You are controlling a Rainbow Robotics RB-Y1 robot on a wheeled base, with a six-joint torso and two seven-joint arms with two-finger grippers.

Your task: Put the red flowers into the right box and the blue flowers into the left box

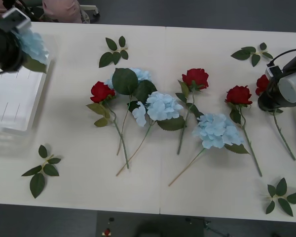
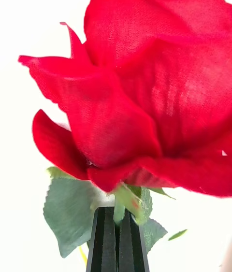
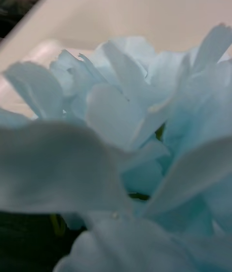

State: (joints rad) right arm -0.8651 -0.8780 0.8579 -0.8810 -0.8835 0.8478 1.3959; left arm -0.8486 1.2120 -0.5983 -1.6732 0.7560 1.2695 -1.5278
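Right wrist view: the right gripper has its black fingers pressed together on the neck of a red rose, just under the head, which stands up directly beyond the fingertips with green leaves at its base. In the front view this gripper sits at the table's right edge; the held rose shows at its inner side, and the stem runs from below it toward the robot.

Left wrist view: pale blue hydrangea petals crowd the lens; whether the left gripper is clenched cannot be told. In the front view the left gripper hangs over the far corner of the slotted white tray, the blue hydrangea beside it.

Between the grippers lie three more roses and three hydrangeas, heads away from the robot, stems toward it. Loose leaf sprigs lie around them.
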